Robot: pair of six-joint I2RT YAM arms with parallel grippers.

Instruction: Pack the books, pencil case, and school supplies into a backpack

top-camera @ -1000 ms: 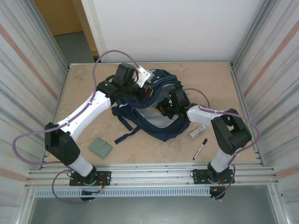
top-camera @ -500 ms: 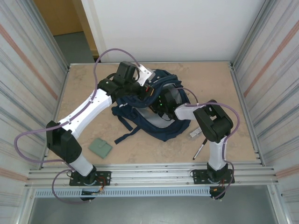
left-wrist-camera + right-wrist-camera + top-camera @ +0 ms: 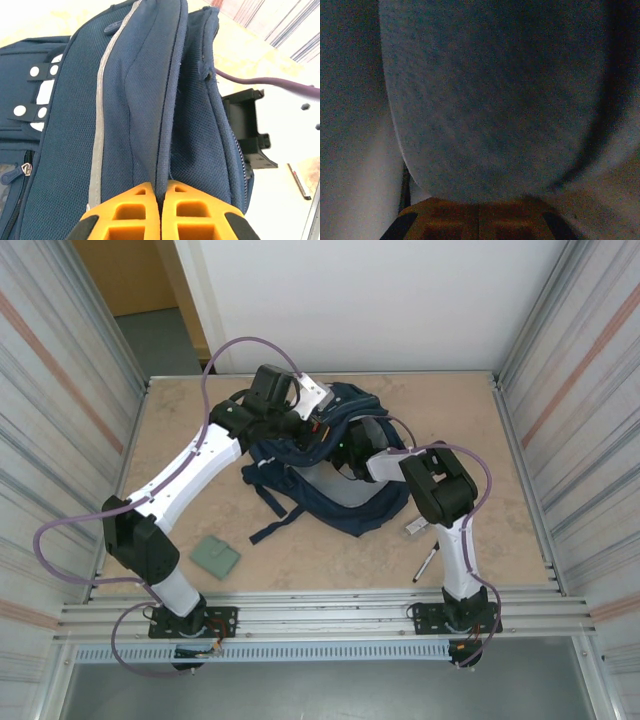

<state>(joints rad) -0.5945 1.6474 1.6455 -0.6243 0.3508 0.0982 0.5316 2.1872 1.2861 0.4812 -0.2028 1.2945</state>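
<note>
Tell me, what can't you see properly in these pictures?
- Inside the backpack: top view, its own fabric and the right arm cover it.
- The blue-grey rounded shape: right wrist view, dark and blurred. It may be the pencil case, and whether the right pincer grips it is unclear.
- The marker and the silvery bar: top view, each partly behind the right arm.

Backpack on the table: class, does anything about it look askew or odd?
Yes. The backpack lies slumped and crumpled mid-table, not upright; one dark strap trails loose toward the near edge. The left hand pinches a fold of its fabric.
</note>
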